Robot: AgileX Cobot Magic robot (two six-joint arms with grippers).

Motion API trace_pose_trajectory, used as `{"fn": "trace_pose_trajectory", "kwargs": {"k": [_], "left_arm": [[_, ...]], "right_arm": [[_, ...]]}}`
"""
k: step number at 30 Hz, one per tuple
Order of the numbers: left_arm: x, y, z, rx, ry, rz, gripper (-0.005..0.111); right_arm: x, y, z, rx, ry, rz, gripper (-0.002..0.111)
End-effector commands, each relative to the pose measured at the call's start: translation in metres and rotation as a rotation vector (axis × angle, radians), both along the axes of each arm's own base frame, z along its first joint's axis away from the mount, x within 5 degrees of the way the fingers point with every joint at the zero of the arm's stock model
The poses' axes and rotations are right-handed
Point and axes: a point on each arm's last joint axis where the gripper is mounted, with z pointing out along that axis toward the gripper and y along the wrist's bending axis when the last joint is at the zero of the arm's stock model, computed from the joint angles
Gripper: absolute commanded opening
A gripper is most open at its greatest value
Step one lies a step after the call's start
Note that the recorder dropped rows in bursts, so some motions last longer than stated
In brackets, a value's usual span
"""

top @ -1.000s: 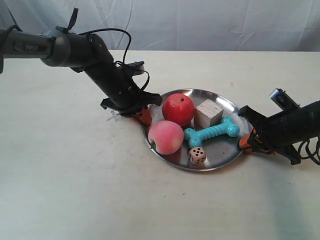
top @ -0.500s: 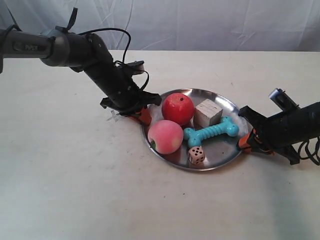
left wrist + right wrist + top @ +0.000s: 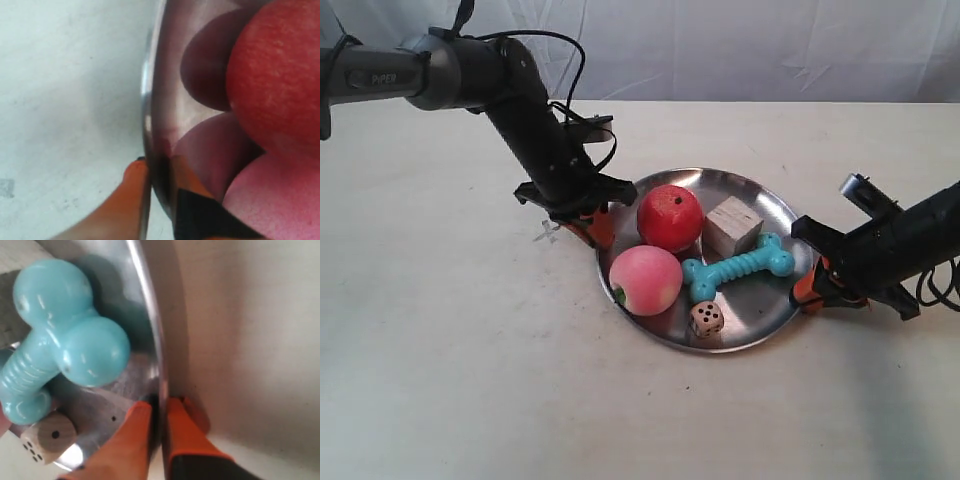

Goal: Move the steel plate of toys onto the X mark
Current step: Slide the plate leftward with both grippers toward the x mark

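Observation:
The steel plate (image 3: 760, 300) carries a red apple (image 3: 670, 217), pink peach (image 3: 646, 280), wooden cube (image 3: 733, 226), turquoise bone (image 3: 737, 267) and tan die (image 3: 706, 319). My left gripper (image 3: 597, 228) is shut on the rim beside the apple and peach. In the left wrist view, its orange fingers (image 3: 135, 185) pinch the rim (image 3: 148, 100). My right gripper (image 3: 807, 288) is shut on the opposite rim (image 3: 150, 305), near the bone (image 3: 60, 350) and die (image 3: 47, 437). A faint X mark (image 3: 548, 237) lies on the table just left of the left gripper.
A pale tabletop (image 3: 470, 380) runs all round the plate. A white cloth backdrop (image 3: 720, 50) hangs behind the table's far edge. Cables loop off the left arm (image 3: 575, 120) and off the right arm at the view's right edge.
The plate and its toys have shifted slightly toward the exterior view's left and look a little larger. Both arms moved with it, still gripping the rim.

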Motion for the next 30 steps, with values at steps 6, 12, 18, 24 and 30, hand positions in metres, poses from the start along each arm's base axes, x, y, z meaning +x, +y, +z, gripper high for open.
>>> {"fn": "trace_pose_trajectory", "kwargs": {"k": [6,12,18,24,30], "left_arm": [[-0.016,-0.021,-0.010,0.018,0.152,-0.033,0.000],[-0.017,-0.032,-0.018,0.012,0.152,-0.069,0.000],[-0.006,-0.037,0.000,0.002,0.106,-0.020,0.000],[-0.004,-0.040,0.006,-0.008,0.102,0.011,0.000],[-0.004,-0.039,0.022,-0.029,0.080,0.021,0.000]], "right_arm": [[0.012,0.010,0.020,0.055,0.006,0.117,-0.001],[0.009,0.010,0.006,0.067,0.071,0.158,-0.001],[0.015,0.011,0.004,0.106,0.149,0.218,-0.001],[0.034,0.008,0.025,0.108,0.145,0.234,-0.001],[0.053,0.007,0.037,0.126,0.119,0.260,-0.001]]}}
